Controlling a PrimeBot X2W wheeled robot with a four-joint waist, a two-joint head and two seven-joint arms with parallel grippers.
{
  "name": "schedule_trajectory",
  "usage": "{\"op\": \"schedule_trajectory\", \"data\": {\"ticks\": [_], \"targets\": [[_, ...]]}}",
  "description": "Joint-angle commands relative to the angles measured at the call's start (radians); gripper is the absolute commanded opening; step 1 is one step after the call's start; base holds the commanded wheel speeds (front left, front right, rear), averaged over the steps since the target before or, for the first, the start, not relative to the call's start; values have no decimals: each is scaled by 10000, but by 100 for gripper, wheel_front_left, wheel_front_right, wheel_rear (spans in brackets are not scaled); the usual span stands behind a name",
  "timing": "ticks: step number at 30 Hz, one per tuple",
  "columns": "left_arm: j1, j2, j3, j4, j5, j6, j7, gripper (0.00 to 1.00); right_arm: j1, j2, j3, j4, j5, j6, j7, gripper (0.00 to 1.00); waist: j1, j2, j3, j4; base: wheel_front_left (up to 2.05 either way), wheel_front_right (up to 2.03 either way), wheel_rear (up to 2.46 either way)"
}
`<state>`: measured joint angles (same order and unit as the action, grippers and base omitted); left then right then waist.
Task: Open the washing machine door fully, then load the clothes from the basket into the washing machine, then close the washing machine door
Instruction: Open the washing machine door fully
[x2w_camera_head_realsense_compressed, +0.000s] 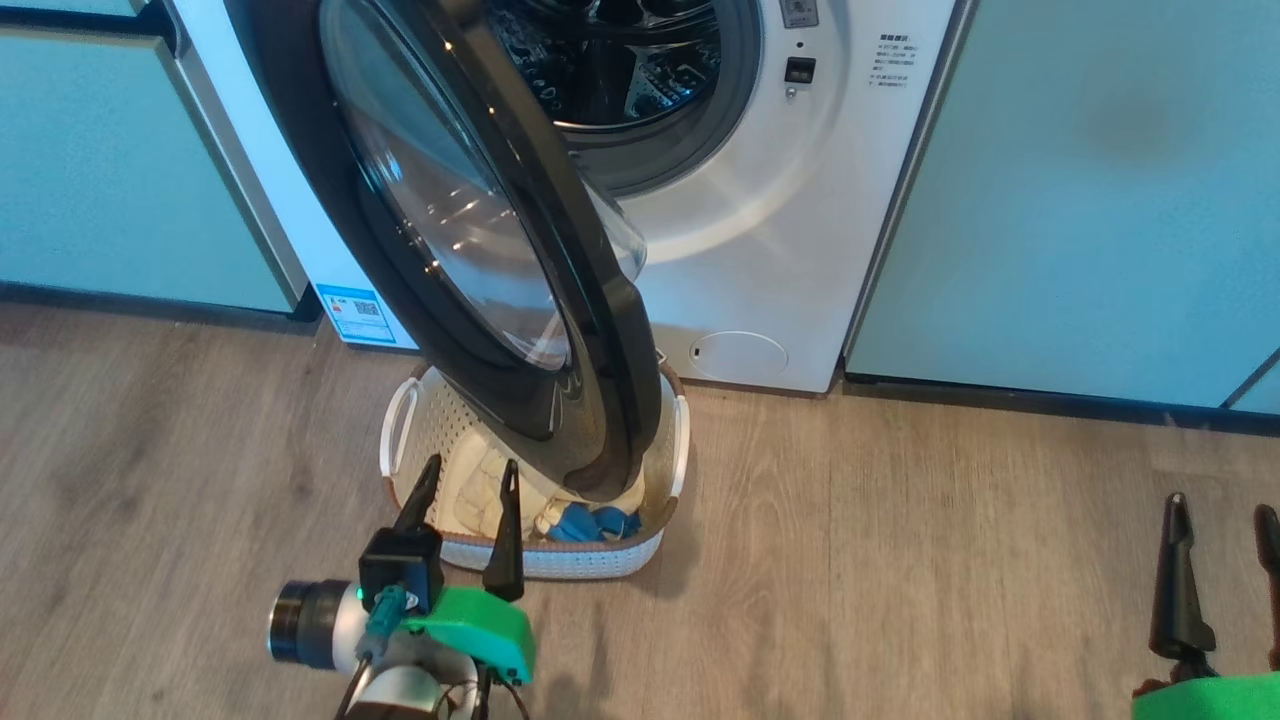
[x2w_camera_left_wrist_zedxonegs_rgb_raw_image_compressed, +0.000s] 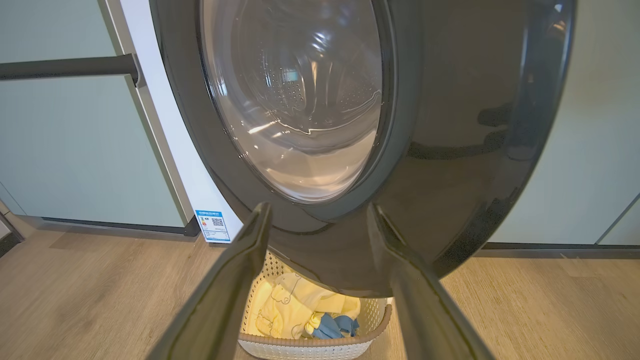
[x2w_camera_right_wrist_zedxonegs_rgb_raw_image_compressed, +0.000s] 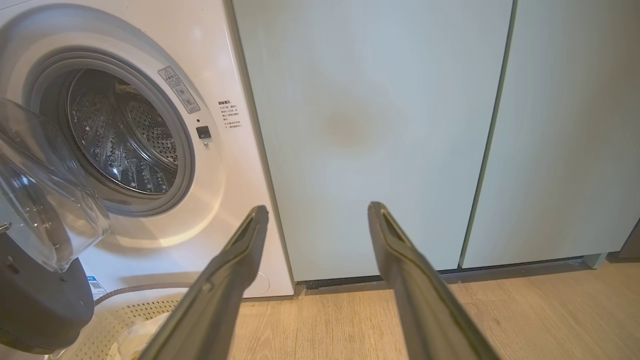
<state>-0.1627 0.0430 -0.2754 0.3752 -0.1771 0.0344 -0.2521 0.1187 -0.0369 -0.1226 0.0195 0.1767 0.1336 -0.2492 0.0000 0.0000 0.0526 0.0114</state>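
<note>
Dark left pincer (x2w_camera_head_realsense_compressed: 471, 463) and right pincer (x2w_camera_head_realsense_compressed: 1222, 503) gape empty; glossy black door (x2w_camera_head_realsense_compressed: 600, 330) overhangs perforated basket (x2w_camera_head_realsense_compressed: 600, 562); right wrist view shows steel drum (x2w_camera_right_wrist_zedxonegs_rgb_raw_image_compressed: 125, 135).

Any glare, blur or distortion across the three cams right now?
Head view: highlights streak the glass of the washing machine door. Left wrist view: the glass carries reflections, the glossy ring mirrors dark shapes, and the near fingers look soft and stretched. Right wrist view: washing machine evenly lit and sharp; faint brownish smudge on the cabinet.
</note>
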Motion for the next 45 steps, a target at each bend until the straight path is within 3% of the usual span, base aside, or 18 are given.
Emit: {"op": "schedule_trajectory", "data": {"ticks": [1, 10, 11, 13, 14, 16, 26, 37, 45], "targets": [[-319, 131, 358, -264, 79, -44, -97, 100, -200, -134, 238, -317, 92, -29, -45, 100, 0, 0, -21, -1, 0, 0, 0], [-313, 123, 372, -235, 77, -70, -97, 100, -116, -134, 282, -319, 81, -29, -56, 100, 0, 0, -89, -14, 0, 0, 0], [-322, 123, 376, -228, 75, -79, -97, 81, -109, -134, 284, -318, 89, -29, -57, 100, 0, 0, -92, -14, 0, 0, 0], [-350, 123, 401, -206, 67, -104, -97, 27, -86, -134, 286, -307, 96, -29, -57, 100, 0, 0, -107, -22, 0, 0, 0], [-360, 122, 408, -197, 66, -110, -97, 15, -80, -134, 287, -304, 94, -29, -58, 100, 0, 0, -116, -24, 0, 0, 0], [-392, 125, 424, -190, 70, -119, -97, 0, -69, -134, 294, -301, 86, -29, -59, 100, 0, 0, -127, -35, 0, 0, 0], [-964, 321, 690, -583, 186, 36, -97, 0, 23, -134, 289, -290, 113, -29, -65, 100, 0, 0, -189, -71, 0, 0, 0], [-2881, 604, 1135, -2745, 596, 676, -97, 0, 5, -133, 329, -280, 194, -29, -77, 100, 0, 0, -111, -169, 0, 0, 0], [-3814, 353, 263, -3793, 591, 416, 337, 0, -87, -133, 416, -233, 212, -29, -88, 100, 0, 0, -37, -375, 0, 0, 0]]}}
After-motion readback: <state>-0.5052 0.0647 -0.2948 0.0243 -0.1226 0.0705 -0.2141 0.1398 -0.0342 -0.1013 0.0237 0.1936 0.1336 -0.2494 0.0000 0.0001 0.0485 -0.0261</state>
